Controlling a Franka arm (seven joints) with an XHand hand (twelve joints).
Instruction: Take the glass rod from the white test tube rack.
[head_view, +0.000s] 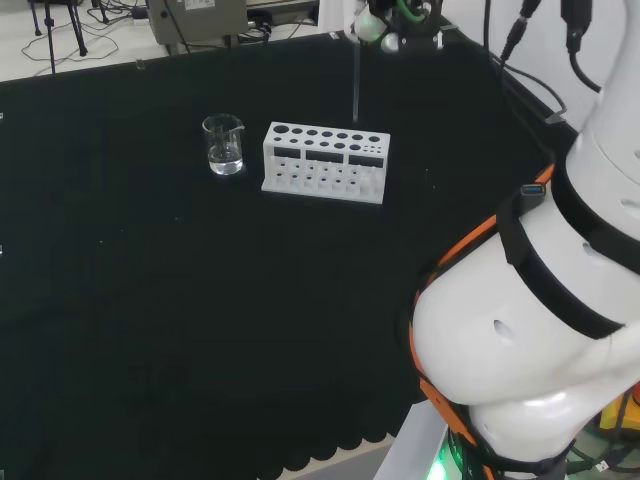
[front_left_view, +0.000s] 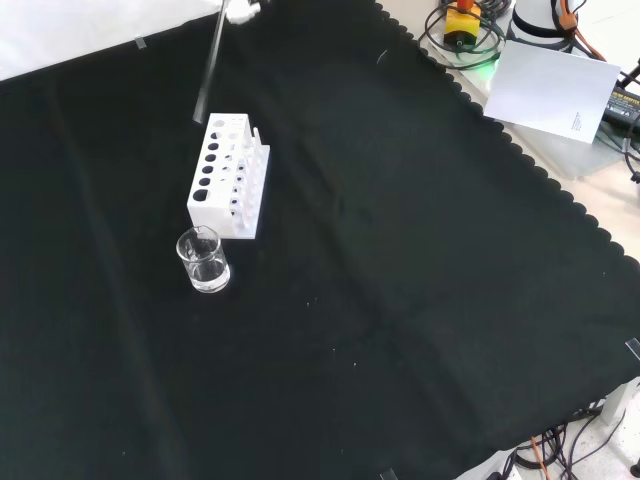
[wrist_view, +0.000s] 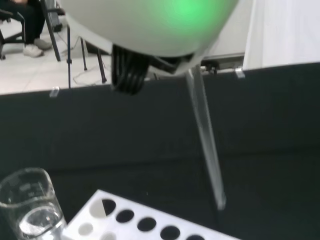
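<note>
Close under my palm, the glass rod (wrist_view: 205, 135) hangs from my fingers pinched on its top, clear above the white test tube rack (head_view: 325, 162), so only carrying it away remains.

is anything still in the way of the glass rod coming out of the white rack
Nothing visible. The glass rod hangs from the hand with its lower tip already above the white test tube rack, clear of the holes in the wrist view. The beaker stands apart, beside the rack's end.
</note>
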